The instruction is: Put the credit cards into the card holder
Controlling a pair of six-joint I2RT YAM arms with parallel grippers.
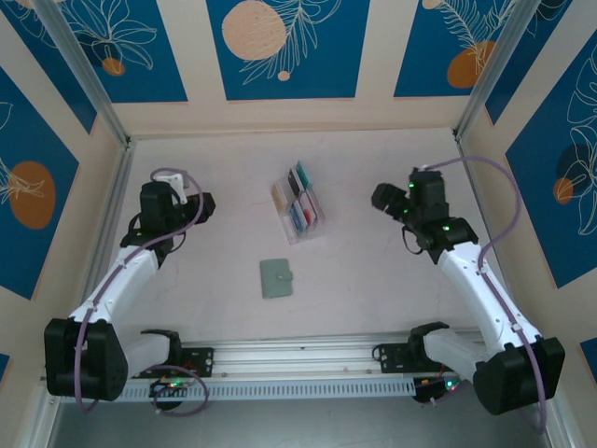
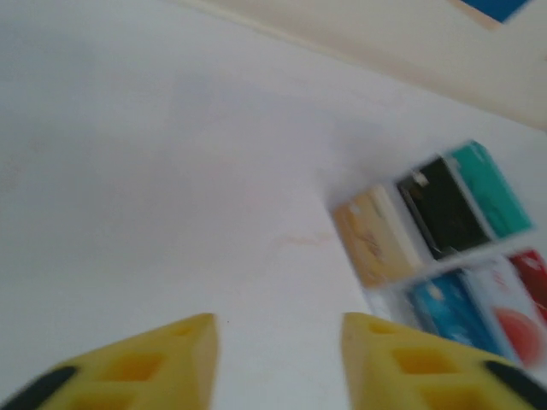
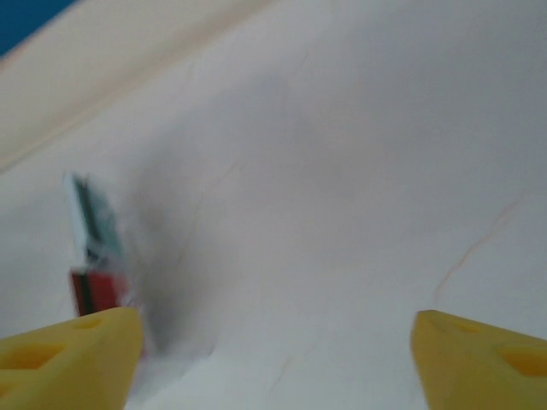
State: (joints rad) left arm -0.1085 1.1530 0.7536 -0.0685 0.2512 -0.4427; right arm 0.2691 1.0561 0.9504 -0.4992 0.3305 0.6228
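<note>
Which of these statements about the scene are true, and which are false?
1. The card holder lies closed on the table. True.
2. The credit cards are already inside the card holder. False: they stand in the clear rack, apart from it.
3. The left claw holds a card. False: nothing is between its fingers.
4. The right claw is open and holds nothing. True.

**Rack, table and painted walls**

A clear plastic slotted rack sits askew just above the centre of the pale table. At the top of the frame, the cream back wall carries 3 blue panels with white leaf outlines and orange discs. An aluminium rail runs along the lower edge, with a slotted grey duct just below it.
</note>
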